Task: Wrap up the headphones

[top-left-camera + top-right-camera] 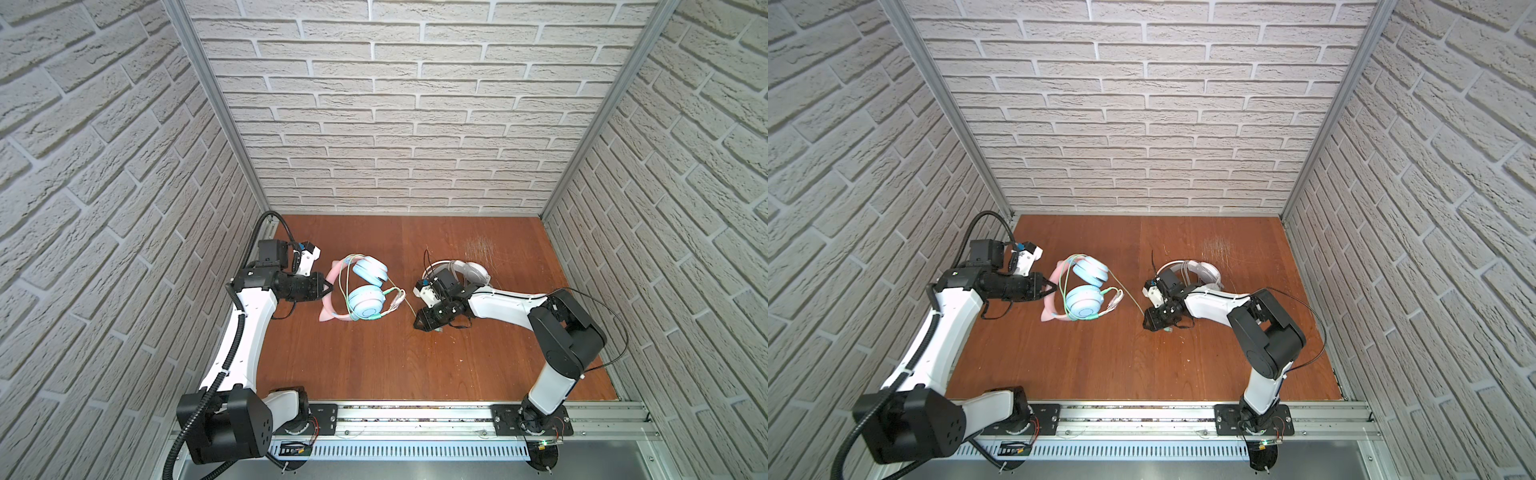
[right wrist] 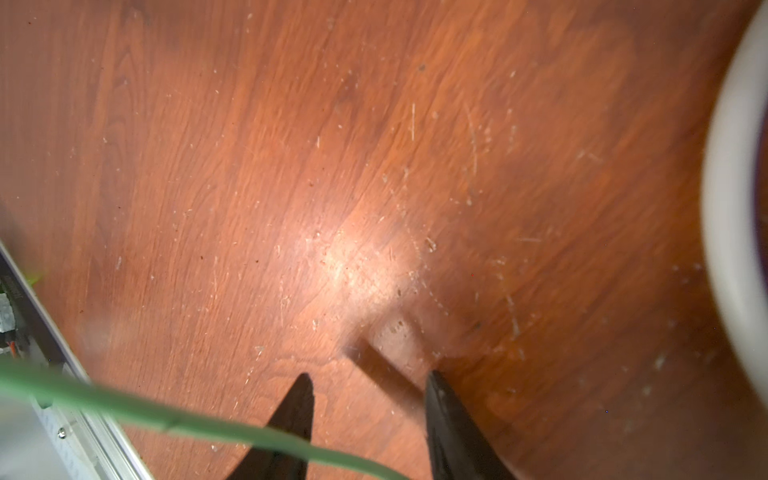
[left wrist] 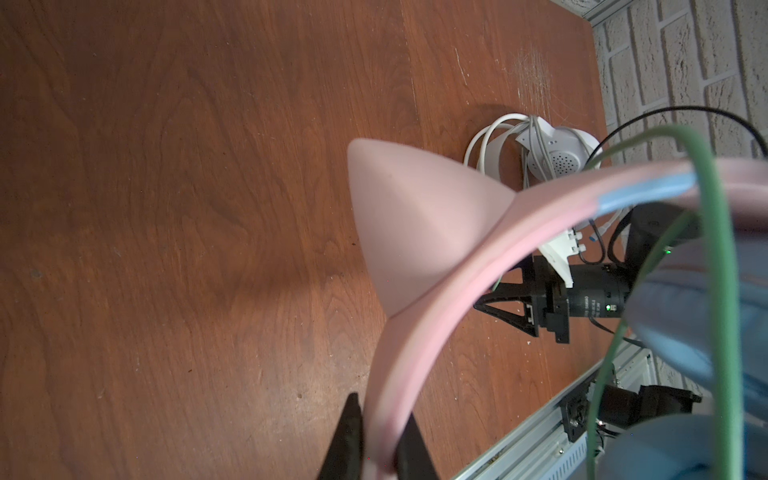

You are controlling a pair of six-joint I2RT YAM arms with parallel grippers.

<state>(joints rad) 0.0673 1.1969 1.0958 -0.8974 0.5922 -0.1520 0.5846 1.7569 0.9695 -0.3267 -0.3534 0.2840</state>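
The pink-and-blue headphones point(image 1: 365, 305) point(image 1: 1084, 305) lie left of centre on the wooden table point(image 1: 374, 365). My left gripper point(image 1: 330, 286) point(image 3: 380, 419) is shut on their pink cat-ear headband point(image 3: 436, 307). Their green cable point(image 1: 405, 301) point(image 1: 1128, 297) trails right to my right gripper point(image 1: 417, 320) point(image 1: 1147, 322). In the right wrist view that gripper point(image 2: 369, 376) stands open just above the wood, and the green cable point(image 2: 124, 405) crosses one finger near its base. The white headphones point(image 1: 469, 270) point(image 1: 1200, 270) point(image 3: 552, 153), cable looped on them, lie behind the right arm.
Brick-pattern walls close in the table on three sides. A metal rail point(image 1: 415, 419) with both arm bases runs along the front edge. Scratched bare wood point(image 1: 482, 247) lies behind the white pair, whose pale rim point(image 2: 731, 208) shows in the right wrist view.
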